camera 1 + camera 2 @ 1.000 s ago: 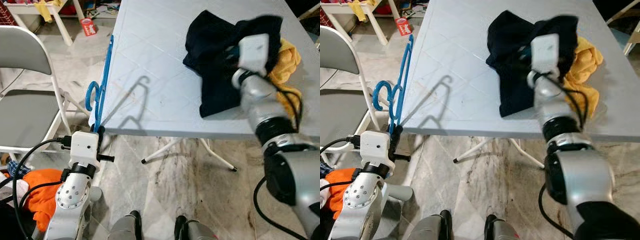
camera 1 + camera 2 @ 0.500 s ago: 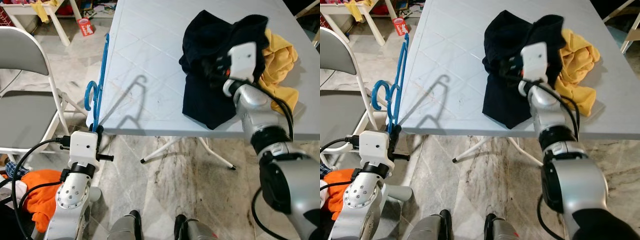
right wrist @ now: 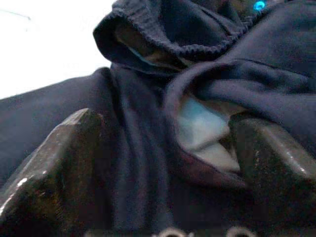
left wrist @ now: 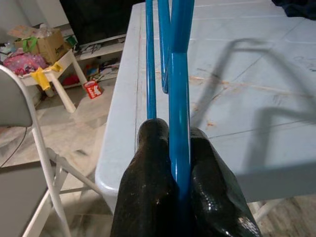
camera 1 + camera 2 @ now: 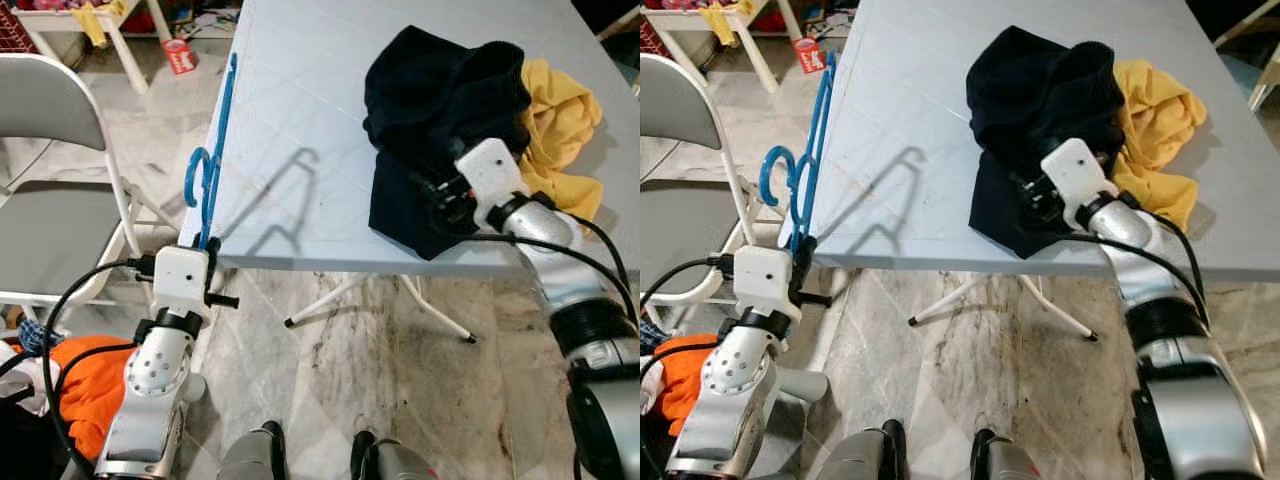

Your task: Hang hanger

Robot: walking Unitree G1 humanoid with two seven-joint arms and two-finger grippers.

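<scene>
**Right arm drops to the dark garment**

Lowered since a second ago, the right gripper (image 5: 440, 198) now sits on the dark garment on the pale blue table (image 5: 300, 110), where earlier it hovered higher over the clothing pile. Its wrist view shows both black fingers (image 3: 54, 163) spread wide, with folds of the dark navy garment (image 5: 440, 90) between them but not yet pinched. A yellow cloth (image 5: 560, 120) lies just to the right of that garment, touching it.

The left gripper (image 4: 173, 163) has stayed at the table's left front corner, fingers clamped on the blue hanger (image 5: 212, 160), which stands upright beside the table's left edge. A grey folding chair (image 5: 50, 120) stands to the left of the table.

Judgement: the right arm looks set to take the garment, so the clothing goes onto the hanger before any hanging-up.
</scene>
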